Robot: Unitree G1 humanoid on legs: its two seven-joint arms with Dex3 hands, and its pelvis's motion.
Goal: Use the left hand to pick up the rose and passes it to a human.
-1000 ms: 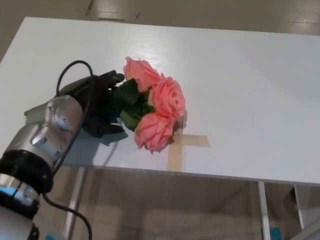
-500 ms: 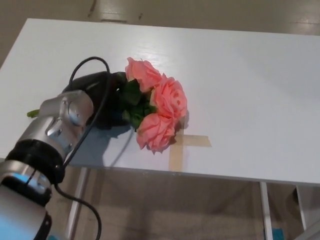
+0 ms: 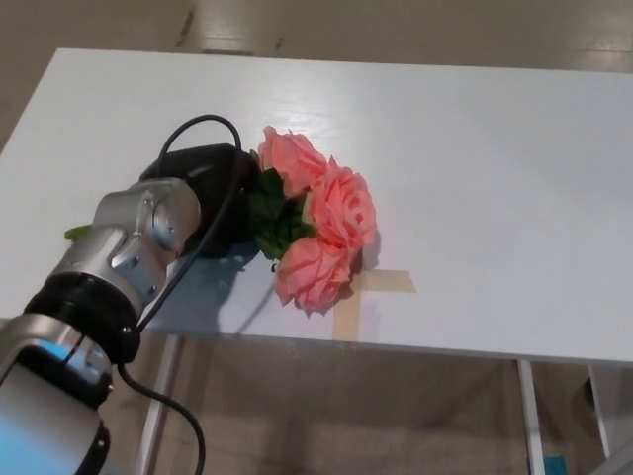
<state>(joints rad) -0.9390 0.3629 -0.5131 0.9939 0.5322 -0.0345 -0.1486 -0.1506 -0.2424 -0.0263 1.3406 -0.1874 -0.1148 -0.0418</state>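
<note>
The rose (image 3: 321, 213), really a small bunch of three pink blooms with dark green leaves (image 3: 271, 216) behind them, is what I see near the front edge of the white table (image 3: 495, 178), toward its left half. The blooms fan out to the right of my left hand (image 3: 213, 198), one higher up, one in the middle, one lowest and closest to the table's edge. The lowest bloom sits just beside a cross of tan tape (image 3: 364, 290) stuck to the tabletop, and partly covers its left arm.

My left hand comes in from the lower left, the black hand pressed right up against the leaves at the stem end of the bunch. From my camera the back of the hand faces me and the fingers are hidden beneath it and the foliage, so I cannot tell whether it is closed on the stems or merely resting against them. A black cable (image 3: 188, 134) loops over the hand and runs down along the silver wrist (image 3: 138, 237). A short green bit of stem (image 3: 77, 234) pokes out to the left of the wrist, over the tabletop.

I see no containers anywhere on the table. Whether the flowers rest on the surface or hang slightly above it, I cannot judge, though a shadow lies close under them.
</note>
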